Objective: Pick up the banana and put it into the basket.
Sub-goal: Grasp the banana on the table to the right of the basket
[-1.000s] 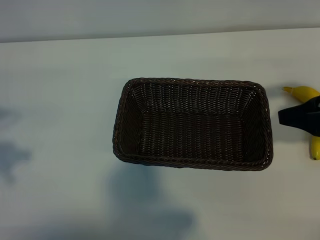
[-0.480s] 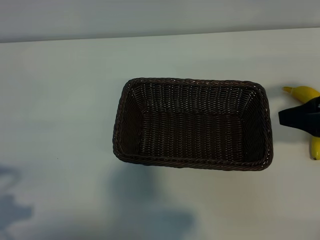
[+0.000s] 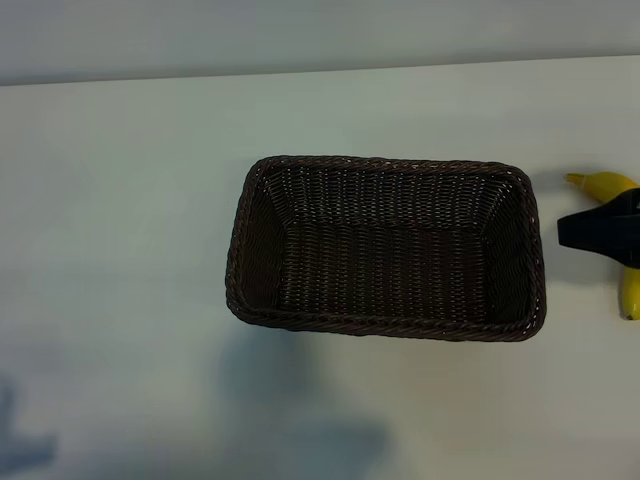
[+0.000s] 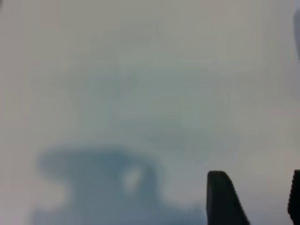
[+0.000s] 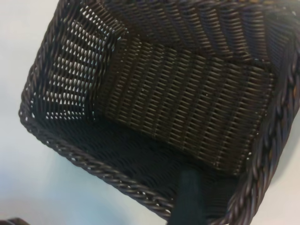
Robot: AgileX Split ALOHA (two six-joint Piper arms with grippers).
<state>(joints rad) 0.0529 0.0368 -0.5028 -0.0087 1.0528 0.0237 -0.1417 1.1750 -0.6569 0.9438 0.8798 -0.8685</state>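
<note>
The dark brown woven basket (image 3: 385, 328) stands in the middle of the white table, with nothing in it. The yellow banana (image 3: 608, 185) lies on the table just beyond the basket's right end, its stem pointing to the left. My right gripper (image 3: 590, 232) hovers over the banana's middle and hides it. The right wrist view looks into the basket (image 5: 93, 164) past one dark finger (image 5: 190, 194), and no banana shows there. My left gripper (image 4: 257, 176) is open over bare table, outside the exterior view.
The white table (image 3: 120, 200) stretches wide to the basket's left and front. A grey wall strip (image 3: 300, 35) runs along the far edge. A faint arm shadow (image 3: 25, 445) lies at the near left corner.
The left arm's shadow has slid from the left side down toward the near left corner. The right gripper, banana and basket have not moved.
</note>
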